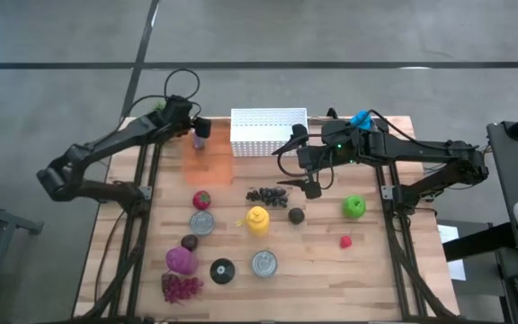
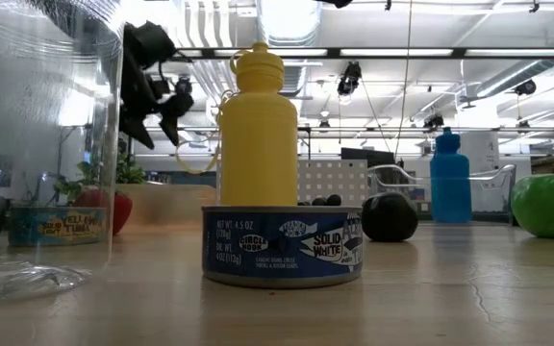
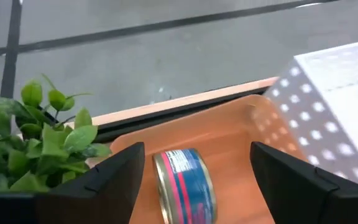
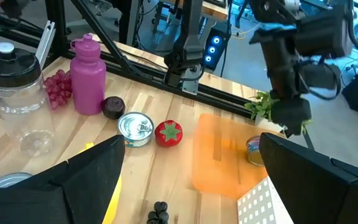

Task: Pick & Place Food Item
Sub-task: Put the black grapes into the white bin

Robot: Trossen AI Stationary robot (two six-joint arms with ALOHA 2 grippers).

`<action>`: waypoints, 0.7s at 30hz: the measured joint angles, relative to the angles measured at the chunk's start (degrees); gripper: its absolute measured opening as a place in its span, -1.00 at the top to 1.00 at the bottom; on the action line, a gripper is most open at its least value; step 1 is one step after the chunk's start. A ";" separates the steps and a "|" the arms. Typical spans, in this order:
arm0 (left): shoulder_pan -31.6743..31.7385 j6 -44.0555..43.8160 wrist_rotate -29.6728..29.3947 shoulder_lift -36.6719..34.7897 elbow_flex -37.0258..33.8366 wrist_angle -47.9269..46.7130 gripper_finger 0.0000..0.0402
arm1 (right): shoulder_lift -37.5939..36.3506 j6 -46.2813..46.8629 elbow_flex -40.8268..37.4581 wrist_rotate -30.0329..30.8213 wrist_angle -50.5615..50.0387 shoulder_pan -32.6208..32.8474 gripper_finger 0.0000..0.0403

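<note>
A tin can (image 3: 182, 183) with a blue and red label lies on its side on the orange tray (image 3: 229, 134) at the table's far left; it also shows as the can (image 4: 253, 151) in the right wrist view. My left gripper (image 3: 197, 149) hangs open above it, slanting down, a finger on either side and clear of it. In the high view the left gripper (image 1: 200, 133) is over the tray's (image 1: 207, 164) far edge. My right gripper (image 1: 308, 183) stands open and raised near the table's middle, holding nothing.
A white perforated box (image 1: 268, 132) stands right of the tray, a green plant (image 3: 36, 137) at its left. Nearer lie a red strawberry (image 1: 202, 199), two cans (image 1: 202, 222), a yellow bottle (image 1: 258, 220), dark grapes (image 1: 266, 195), a green apple (image 1: 354, 207) and a purple bottle (image 1: 181, 261).
</note>
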 joint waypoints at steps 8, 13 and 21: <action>-8.43 0.03 0.00 -6.29 -0.05 -5.46 -0.43 | 0.00 0.00 0.00 0.00 -0.07 0.02 -0.84; -15.10 0.00 -0.73 -8.49 -0.19 -6.12 -0.45 | 0.00 0.00 0.00 0.00 -0.11 0.01 -0.84; -26.04 -1.53 -5.73 -11.82 -0.81 -6.52 -0.43 | 0.00 0.00 0.00 0.00 -0.37 0.01 -0.84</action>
